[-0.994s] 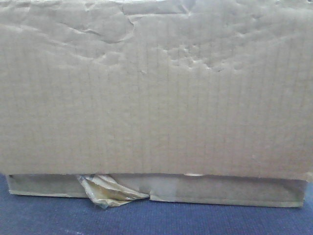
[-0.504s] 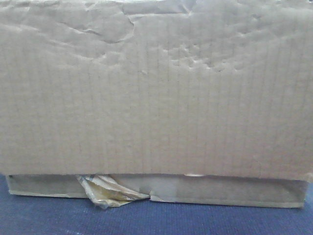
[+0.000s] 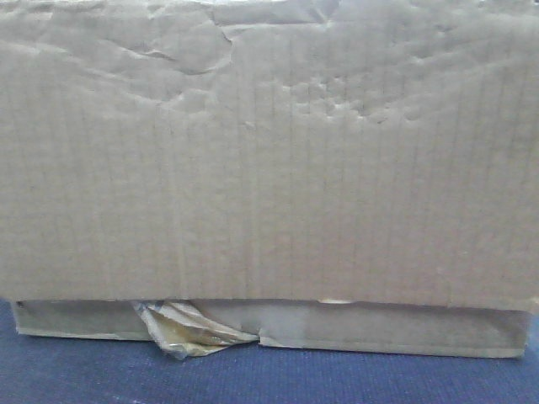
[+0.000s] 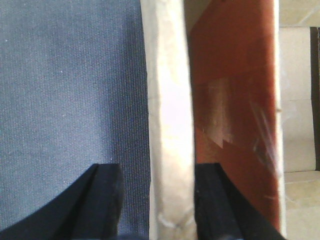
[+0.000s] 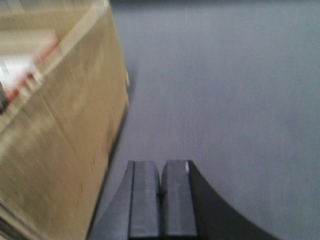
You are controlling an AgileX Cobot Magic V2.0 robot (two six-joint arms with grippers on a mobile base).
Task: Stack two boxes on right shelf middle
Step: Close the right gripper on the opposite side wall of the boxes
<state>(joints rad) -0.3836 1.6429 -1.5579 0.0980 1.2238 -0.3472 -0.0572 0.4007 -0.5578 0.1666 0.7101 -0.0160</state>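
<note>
Early yet, I judge: a box (image 3: 269, 168) sits on the table (image 3: 84, 370), no shelf in sight. Left claw (image 4: 157, 172) gapes astride its wall; right claw (image 5: 160, 167), pinched empty, hangs beside it.

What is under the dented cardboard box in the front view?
The cardboard box sits on a blue fabric surface; a crumpled tape scrap pokes out below. The rest underneath is covered.

Dim, grainy front view, box (image 5: 60, 125) blurred at right wrist, glare at left wrist
</note>
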